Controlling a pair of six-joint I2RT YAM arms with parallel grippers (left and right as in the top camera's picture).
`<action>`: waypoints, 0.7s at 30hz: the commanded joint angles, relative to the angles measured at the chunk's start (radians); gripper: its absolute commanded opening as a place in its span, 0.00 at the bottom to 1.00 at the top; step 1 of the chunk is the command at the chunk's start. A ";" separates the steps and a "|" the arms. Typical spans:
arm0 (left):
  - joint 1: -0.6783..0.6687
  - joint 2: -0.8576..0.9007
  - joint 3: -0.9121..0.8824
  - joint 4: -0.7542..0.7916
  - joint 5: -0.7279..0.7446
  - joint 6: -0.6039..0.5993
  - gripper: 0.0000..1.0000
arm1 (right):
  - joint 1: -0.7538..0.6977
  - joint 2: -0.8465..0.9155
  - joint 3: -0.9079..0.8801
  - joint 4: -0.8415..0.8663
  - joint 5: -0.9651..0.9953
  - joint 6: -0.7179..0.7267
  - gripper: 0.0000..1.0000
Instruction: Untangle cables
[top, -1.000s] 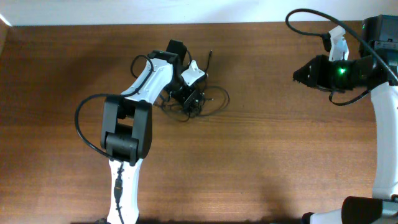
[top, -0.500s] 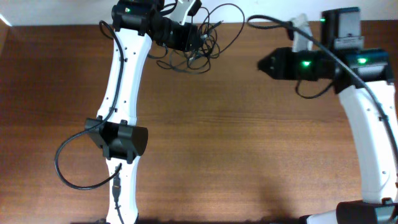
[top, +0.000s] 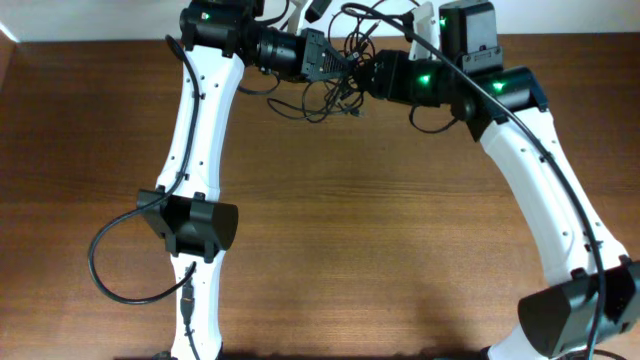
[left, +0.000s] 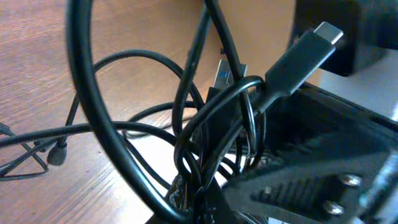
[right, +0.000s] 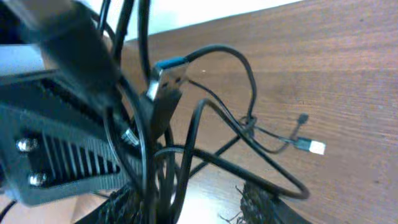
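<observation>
From above, the left claw (top: 322, 62) and right claw (top: 372, 78) meet at the far edge of the surface (top: 330, 230), with the cables (top: 335, 92) tangled between them. The left wrist view alone shows a silvery flat plug (left: 326, 31) sticking up to the right, and the bundle pinched at that claw's base. The right wrist view alone shows a blue-cored plug (right: 165, 81), and its fingers (right: 261, 200) spread wide around several strands.

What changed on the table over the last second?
The left gripper carried the cables from the middle of the table toward its far edge. The right gripper swung in from the right to meet them. The left gripper closed on the cables and lifted them.
</observation>
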 joint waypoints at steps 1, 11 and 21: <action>-0.003 -0.017 0.019 0.003 0.112 -0.010 0.00 | 0.026 0.027 0.000 0.043 0.021 0.036 0.50; 0.092 -0.017 0.019 0.037 -0.012 -0.009 0.00 | -0.045 0.013 0.000 -0.121 0.130 0.046 0.04; 0.241 -0.017 0.019 0.053 -0.130 -0.005 0.00 | -0.166 -0.147 0.002 -0.301 0.255 -0.084 0.04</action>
